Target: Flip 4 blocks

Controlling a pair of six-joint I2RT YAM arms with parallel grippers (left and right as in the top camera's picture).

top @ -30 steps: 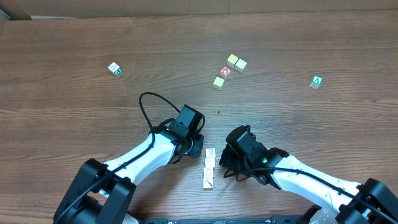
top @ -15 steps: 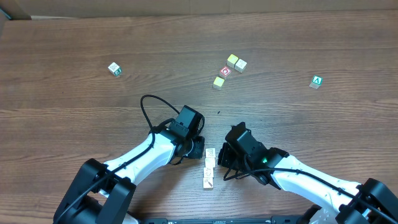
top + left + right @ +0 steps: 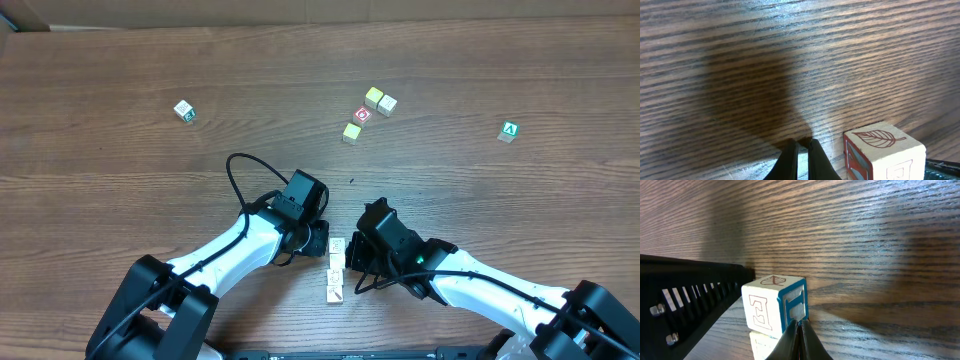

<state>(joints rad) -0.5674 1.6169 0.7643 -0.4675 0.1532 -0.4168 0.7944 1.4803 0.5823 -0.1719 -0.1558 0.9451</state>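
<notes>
Worktop (image 3: pixel 120 200) close-up: left hand (image 3: pixel 801 147), tips together, sits just beside a leaf-topped block (image 3: pixel 883 150); right hand (image 3: pixel 800 329), also pinched together, touches its blue-framed face.

blocks (image 3: pixel 337 263) sit in a short column toward the near edge of the table (image 3: pixel 120 190). left gripper (image 3: pixel 321 240) just left of it, right gripper (image 3: pixel 351 256) just right. cube cluster (image 3: pixel 368 112) well behind.

A white "A" stands on the green cube (image 3: pixel 510 130) and a red ring sign on the red-circle cube (image 3: pixel 363 115). The nearest block (image 3: pixel 774 305) carries a red "E" on its side — a leaf outline on top.
</notes>
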